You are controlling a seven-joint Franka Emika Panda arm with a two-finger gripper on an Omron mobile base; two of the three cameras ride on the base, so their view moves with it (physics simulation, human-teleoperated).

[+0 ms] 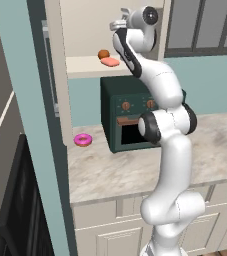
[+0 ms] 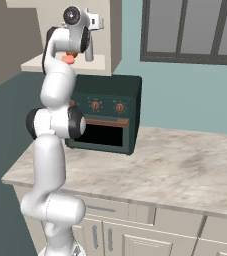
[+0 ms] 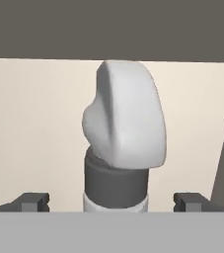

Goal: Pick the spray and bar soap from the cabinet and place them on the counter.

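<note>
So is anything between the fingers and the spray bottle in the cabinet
Nothing visible. In the hand view the spray stands straight ahead, centred between the open fingers, with bare cabinet wall behind it.

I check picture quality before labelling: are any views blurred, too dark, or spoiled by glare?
Hand view: the spray head is close and soft-edged, evenly lit, without glare. Left base view: flat light, soap clear on the cabinet shelf, only faint shadows. Right base view: sharp, with soft shading on the counter.
</note>
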